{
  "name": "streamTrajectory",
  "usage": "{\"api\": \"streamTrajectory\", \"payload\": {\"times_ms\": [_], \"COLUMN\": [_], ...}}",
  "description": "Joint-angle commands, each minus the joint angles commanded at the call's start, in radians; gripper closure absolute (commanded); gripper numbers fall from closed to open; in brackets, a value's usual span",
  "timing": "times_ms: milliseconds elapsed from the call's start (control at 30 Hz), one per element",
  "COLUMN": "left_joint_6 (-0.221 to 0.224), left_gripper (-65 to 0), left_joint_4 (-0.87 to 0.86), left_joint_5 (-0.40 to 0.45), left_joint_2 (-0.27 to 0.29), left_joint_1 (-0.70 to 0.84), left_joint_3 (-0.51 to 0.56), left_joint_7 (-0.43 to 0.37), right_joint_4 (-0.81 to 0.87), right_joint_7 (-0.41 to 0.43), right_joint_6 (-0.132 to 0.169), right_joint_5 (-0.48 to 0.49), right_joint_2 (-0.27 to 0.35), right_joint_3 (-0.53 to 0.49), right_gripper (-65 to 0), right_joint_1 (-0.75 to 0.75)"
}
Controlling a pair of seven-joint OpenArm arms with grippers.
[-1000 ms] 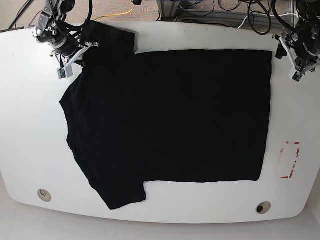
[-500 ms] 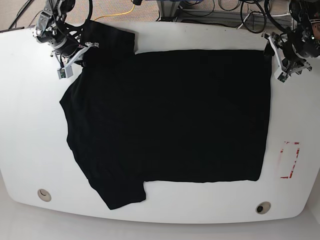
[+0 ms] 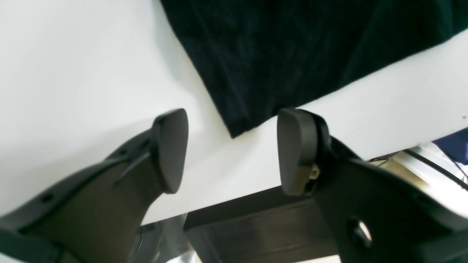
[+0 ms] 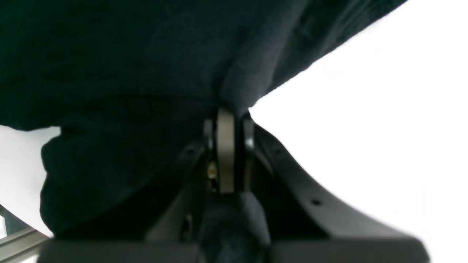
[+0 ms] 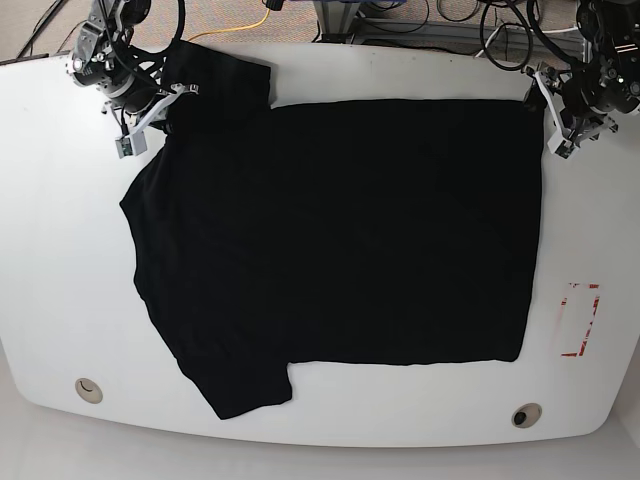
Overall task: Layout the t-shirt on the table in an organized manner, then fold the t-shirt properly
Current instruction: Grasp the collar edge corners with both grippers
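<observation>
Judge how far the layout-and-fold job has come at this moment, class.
Done: the shirt lies spread nearly flat on the table, both sleeves out. In hand: the right gripper is shut on cloth near the far sleeve, and the left gripper is open, its pads either side of the hem corner. Left: every fold; no part is doubled over yet.

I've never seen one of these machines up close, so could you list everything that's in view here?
t-shirt: one, black, spread flat across the middle of the table.
table: one, white, under everything.
red tape rectangle: one, red, near the table's edge beside the shirt hem.
round holes: two, in the near corners of the table.
cables: several, black and yellow, behind the table.
right gripper: one, black, shut on the t-shirt.
left gripper: one, black, open at a shirt corner.
</observation>
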Motion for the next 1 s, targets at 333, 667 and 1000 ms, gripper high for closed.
{"api": "streamTrajectory", "payload": {"times_ms": [333,667,1000], "left_joint_6": [0.0,0.0,0.0], "left_gripper": [-36.2,-36.1,-6.4], "left_joint_4": [-0.029,-0.114,-0.124], "left_joint_5": [0.002,0.031,0.051], "left_joint_2": [0.002,-0.002,0.002], "left_joint_1": [-0.011,-0.04,-0.04], "left_joint_3": [0.046,0.046,0.086], "left_joint_7": [-0.002,-0.028,-0.029], "right_joint_4": [0.002,0.003,0.006], "right_joint_7": [0.0,0.0,0.0], "right_joint_6": [0.0,0.0,0.0], "right_joint_5": [0.003,0.005,0.005], "right_joint_2": [-0.002,-0.002,-0.002], "right_joint_3": [0.006,0.008,0.008], "right_gripper": [-2.2,-2.2,-2.1], "right_joint_1": [0.0,-0.002,-0.002]}}
